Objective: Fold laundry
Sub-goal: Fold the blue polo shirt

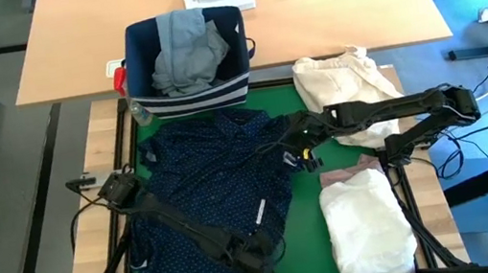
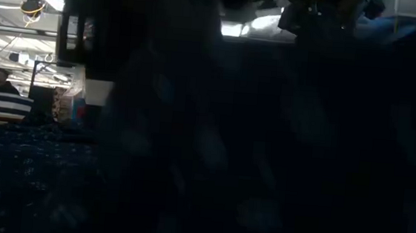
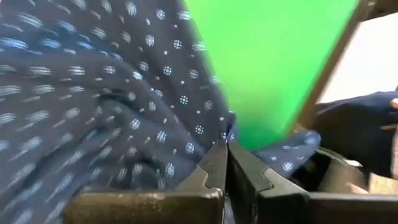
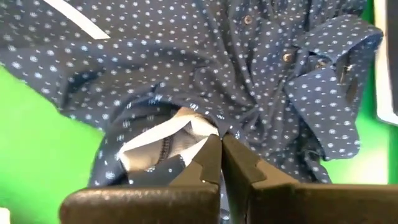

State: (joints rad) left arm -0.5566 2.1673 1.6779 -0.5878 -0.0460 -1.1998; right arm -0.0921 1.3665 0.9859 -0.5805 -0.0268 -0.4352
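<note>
Shirt corners are what matter here. The navy dotted shirt (image 1: 215, 199) lies spread on the green mat (image 1: 301, 225), just in front of the striped bin (image 1: 191, 96), and it runs longways from the bin toward the front edge of the tabletop (image 1: 81, 151). Both arms have hold of it. The left fingers (image 3: 226, 163) are pinched together on the shirt's hem at the corner far from the bin, with green mat showing just past them. The right fingers (image 4: 219, 149) are pinched together on the edge of a sleeve opening, at the shirt's end nearer the bin, on the side toward the white shirt (image 1: 366, 225). So the cloth lies right between each pair of fingers, and the two holds sit at opposite ends of the shirt. My guess is the next move pulls those ends apart to lay the shirt flat.
</note>
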